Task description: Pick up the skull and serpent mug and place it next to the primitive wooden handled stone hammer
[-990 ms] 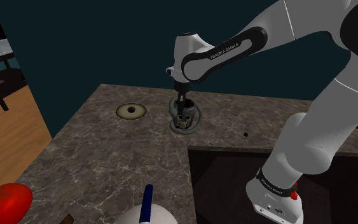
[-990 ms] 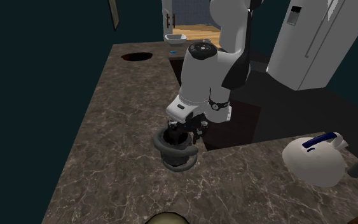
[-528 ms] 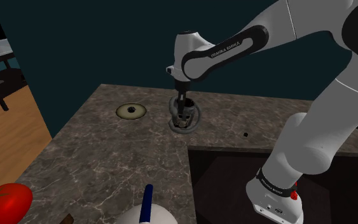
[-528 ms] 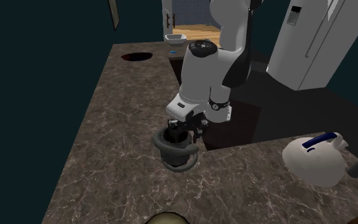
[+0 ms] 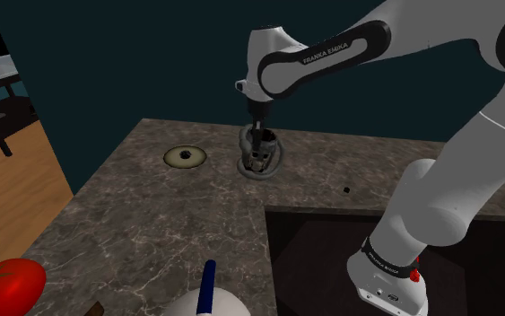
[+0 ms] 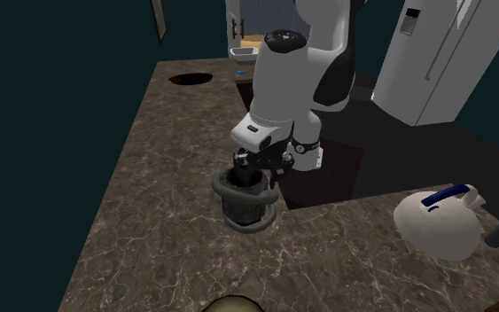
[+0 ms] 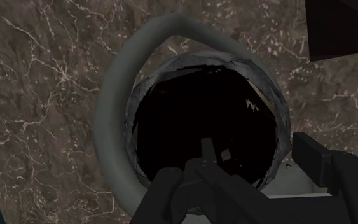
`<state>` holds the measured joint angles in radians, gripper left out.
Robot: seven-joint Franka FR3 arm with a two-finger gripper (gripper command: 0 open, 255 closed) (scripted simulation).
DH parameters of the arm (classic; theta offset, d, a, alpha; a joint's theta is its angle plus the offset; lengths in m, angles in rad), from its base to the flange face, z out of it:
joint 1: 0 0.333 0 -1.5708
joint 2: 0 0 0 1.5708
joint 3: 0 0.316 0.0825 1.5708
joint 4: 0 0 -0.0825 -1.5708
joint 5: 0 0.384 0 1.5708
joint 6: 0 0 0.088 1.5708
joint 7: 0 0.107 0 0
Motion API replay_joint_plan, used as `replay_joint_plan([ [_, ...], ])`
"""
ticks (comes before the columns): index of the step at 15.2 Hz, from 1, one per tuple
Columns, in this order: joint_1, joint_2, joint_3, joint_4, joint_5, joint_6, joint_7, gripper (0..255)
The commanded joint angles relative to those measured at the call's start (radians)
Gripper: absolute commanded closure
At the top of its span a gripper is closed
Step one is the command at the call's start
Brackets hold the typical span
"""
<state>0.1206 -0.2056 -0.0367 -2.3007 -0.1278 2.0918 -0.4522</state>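
Seemingly just clear of the counter (image 5: pixel 152 224), the skull and serpent mug (image 6: pixel 243 209) hangs upright directly beneath the gripper (image 6: pixel 254 180), whose fingers (image 7: pixel 327 167) pinch its wall, one inside the dark hollow, one outside

Dim, flat, shadowless simulator light

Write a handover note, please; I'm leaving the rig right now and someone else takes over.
Tool: shut on the mug, clasping its wall from inside and outside.
Mug: dark, with a grey serpent coiled around it, upright under the tool at the marbled countertop. I cannot tell whether it has left the surface.
Done: the grasp.
Left: carry the mug to the hammer, set it down next to it, and release.
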Motion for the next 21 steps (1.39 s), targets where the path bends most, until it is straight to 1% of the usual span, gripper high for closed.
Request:
replay_joint_plan([
  [1, 0.0, -0.01, 0.0, 0.02, 0.001, -0.028, -0.004, 255],
  [21, 0.003, -0.058, 0.005, 0.244, 0.013, -0.298, -0.03, 255],
])
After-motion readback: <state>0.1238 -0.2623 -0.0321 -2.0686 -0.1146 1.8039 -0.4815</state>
